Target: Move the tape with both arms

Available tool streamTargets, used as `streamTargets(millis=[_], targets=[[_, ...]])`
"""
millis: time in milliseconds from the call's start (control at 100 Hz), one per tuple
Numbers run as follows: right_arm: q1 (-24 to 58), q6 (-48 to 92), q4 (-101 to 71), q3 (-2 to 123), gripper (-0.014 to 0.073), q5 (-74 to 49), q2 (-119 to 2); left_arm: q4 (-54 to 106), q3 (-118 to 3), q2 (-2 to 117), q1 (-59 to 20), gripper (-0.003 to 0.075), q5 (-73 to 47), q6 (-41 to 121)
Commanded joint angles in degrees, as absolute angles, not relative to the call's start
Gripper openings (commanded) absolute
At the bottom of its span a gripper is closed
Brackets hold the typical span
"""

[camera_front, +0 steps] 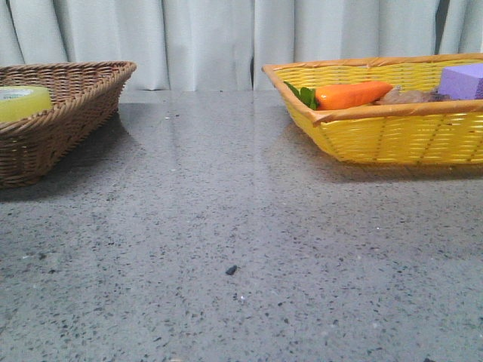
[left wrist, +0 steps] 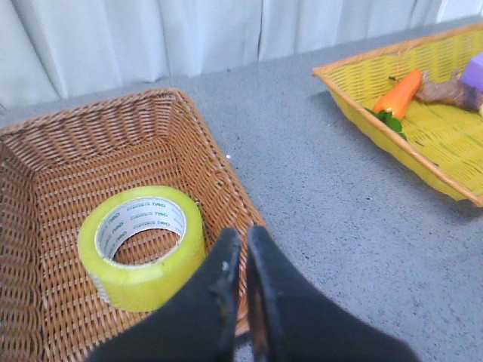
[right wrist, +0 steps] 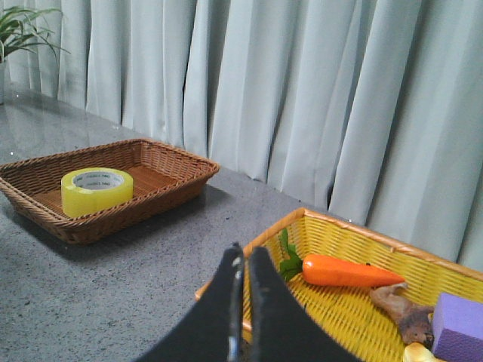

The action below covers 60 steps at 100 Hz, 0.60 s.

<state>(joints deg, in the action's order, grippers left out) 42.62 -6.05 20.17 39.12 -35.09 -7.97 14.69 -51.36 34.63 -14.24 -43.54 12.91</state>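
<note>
while green lettering rings white core of tape [left wrist: 141,245], words too small to read. grey speckled table [camera_front: 241,249] bare between baskets. brown wicker basket [left wrist: 60,158] on robot's left holds tape, lying flat. yellow basket [camera_front: 392,132] on right, well apart, holds orange toy carrot [camera_front: 351,95], purple block [camera_front: 462,80], brownish item between them. left gripper [left wrist: 243,249] above brown basket rim just beside tape, fingers pressed together, holding nothing. right gripper [right wrist: 245,264] above yellow basket's near rim, fingers likewise together, empty.
</note>
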Motion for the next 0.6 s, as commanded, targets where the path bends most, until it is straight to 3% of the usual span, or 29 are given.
streamTargets(millis=[0, 410, 590], targets=[[42.4, -6.1, 22.6, 37.2, -0.0074, -27.4, -6.1, 16.1, -47.6, 27.5, -14.5, -0.0021, -37.4, 12.8], [42.4, -6.1, 22.7, 30.4, -0.0074, -25.0, -1.5, 16.1, -30.3, -1.3, -14.5, -0.0021, -35.1, 12.8], [42.4, -6.1, 22.7, 30.4, -0.0074, -25.1, -1.5, 16.1, -28.4, -0.5, -14.5, -0.0021, -35.4, 12.8]])
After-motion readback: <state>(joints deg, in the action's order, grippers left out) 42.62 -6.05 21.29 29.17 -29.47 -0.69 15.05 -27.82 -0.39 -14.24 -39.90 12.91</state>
